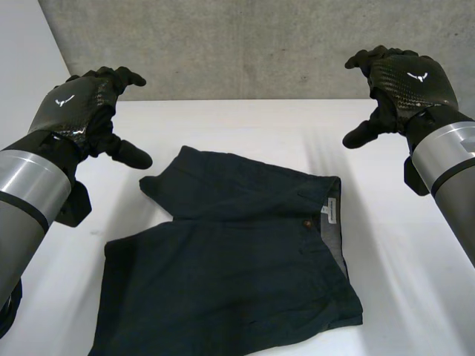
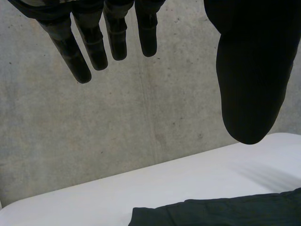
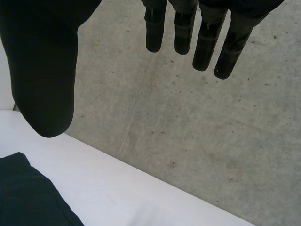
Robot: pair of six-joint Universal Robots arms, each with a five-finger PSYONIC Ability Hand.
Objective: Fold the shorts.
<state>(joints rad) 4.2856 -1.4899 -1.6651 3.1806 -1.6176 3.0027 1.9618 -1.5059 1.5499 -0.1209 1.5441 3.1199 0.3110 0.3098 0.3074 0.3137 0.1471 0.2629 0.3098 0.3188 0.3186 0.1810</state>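
Left hand (image 1: 74,104) and right hand (image 1: 408,81) hung above the table (image 1: 386,222), both spread and empty (nothing touched); shorts (image 1: 237,274) lay flat mid-table. Fold seemingly not begun; next calls for gripping an edge.

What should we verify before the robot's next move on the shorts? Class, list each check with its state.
1. Left hand open, holding nothing: ok.
2. Right hand open, holding nothing: ok.
3. Both hands off the shorts: ok.
4. Shorts lying on the table: ok.
5. Waistband edges aligned: not ok, inner lining and label show.
6. Near leg's hem flat: cannot tell, cut off at the head view's edge.
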